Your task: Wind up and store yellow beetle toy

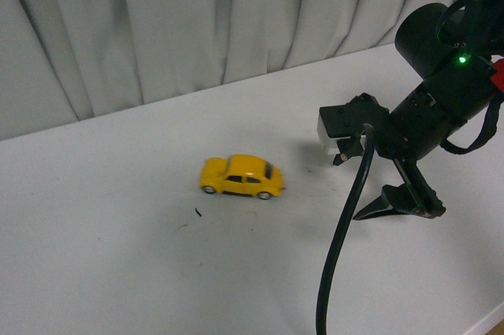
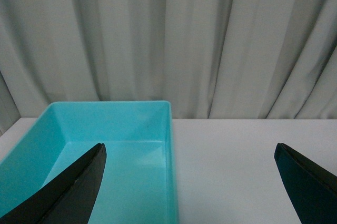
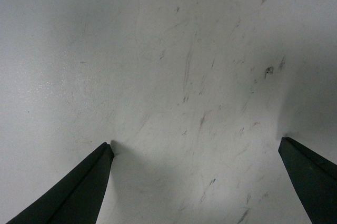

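Observation:
The yellow beetle toy (image 1: 241,176) stands on its wheels on the white table (image 1: 118,256), near the middle of the front view. My right gripper (image 1: 402,202) is open and empty, low over the table to the right of the toy and well apart from it. In the right wrist view the right gripper (image 3: 196,153) shows only scuffed bare table between its fingers. My left gripper (image 2: 190,155) is open and empty; it is out of the front view. The turquoise bin (image 2: 169,145) lies ahead of it, under its one finger (image 2: 79,187).
A grey curtain (image 1: 197,20) hangs along the table's far edge. A black cable (image 1: 342,232) hangs in front of the right arm. A small dark mark (image 1: 197,211) lies on the table just in front of the toy. The table's front corner (image 1: 488,323) shows at the lower right.

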Controlling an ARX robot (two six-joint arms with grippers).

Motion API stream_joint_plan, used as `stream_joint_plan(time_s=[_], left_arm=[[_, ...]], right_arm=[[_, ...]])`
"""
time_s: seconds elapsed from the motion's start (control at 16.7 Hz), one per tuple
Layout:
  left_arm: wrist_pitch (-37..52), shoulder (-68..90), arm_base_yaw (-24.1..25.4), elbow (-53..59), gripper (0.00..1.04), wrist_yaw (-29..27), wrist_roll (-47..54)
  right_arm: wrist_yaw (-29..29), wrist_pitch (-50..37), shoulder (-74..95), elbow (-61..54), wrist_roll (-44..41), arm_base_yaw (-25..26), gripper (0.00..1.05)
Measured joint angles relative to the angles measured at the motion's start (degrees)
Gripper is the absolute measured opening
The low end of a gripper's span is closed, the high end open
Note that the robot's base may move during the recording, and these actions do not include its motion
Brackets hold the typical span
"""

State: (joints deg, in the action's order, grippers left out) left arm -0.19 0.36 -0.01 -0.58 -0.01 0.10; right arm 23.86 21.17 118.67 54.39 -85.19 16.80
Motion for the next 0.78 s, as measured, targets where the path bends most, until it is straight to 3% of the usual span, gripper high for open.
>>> stream_joint_plan(time_s=[0.78], left_arm=[[0.0, 0.0, 0.0, 0.0, 0.98, -0.02, 0.0]], right_arm=[[-2.14, 1.99, -0.44, 0.98, -2.56, -4.39, 0.98]])
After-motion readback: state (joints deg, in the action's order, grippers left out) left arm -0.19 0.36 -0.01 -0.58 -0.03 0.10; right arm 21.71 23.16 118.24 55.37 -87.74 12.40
